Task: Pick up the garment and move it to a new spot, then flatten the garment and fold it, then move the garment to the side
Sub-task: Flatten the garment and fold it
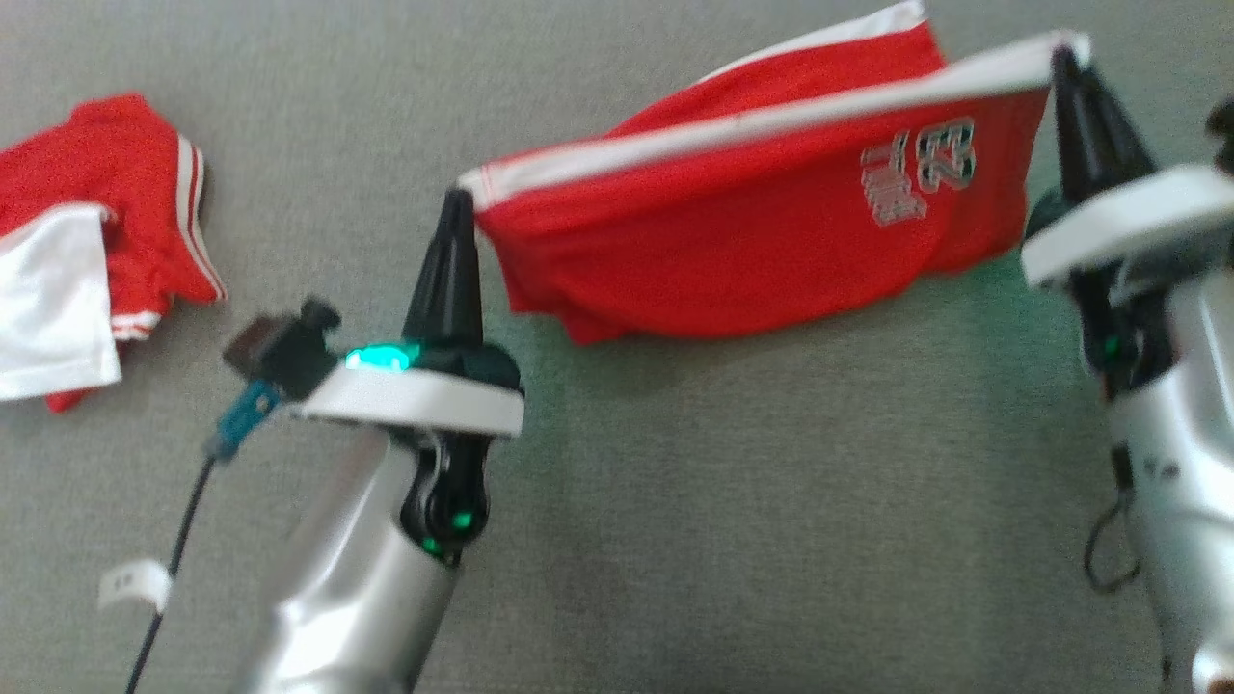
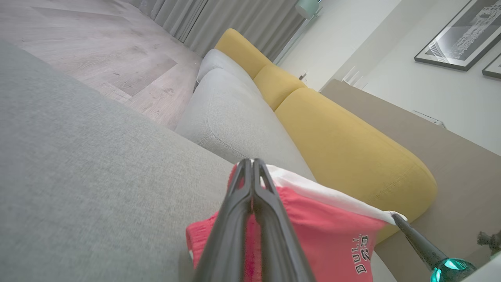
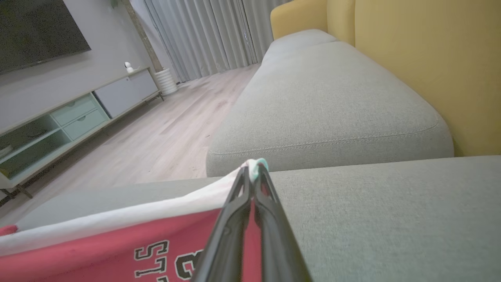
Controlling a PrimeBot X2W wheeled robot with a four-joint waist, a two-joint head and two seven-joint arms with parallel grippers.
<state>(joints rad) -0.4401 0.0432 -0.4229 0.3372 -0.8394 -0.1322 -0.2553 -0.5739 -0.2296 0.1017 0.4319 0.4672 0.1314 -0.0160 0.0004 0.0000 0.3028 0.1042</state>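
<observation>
Left pincer (image 1: 457,207), near and centre-left in the head view: jaws fully closed on the 9 o'clock end of the white side stripe. Right pincer (image 1: 1063,63): likewise closed, pinching the 3 o'clock end. Between them the red basketball shorts (image 1: 733,241) hang stretched over the grey sofa seat (image 1: 675,540); whether the hem touches it cannot be told. A second red-and-white garment (image 1: 87,251) lies crumpled at 9 o'clock, well apart. Yellow backrest (image 2: 344,149) beyond. Step judged in hand: carrying the shorts to a new spot. The next move calls for lowering both pincers together, side stripe taut, so the cloth lands flat for folding.
</observation>
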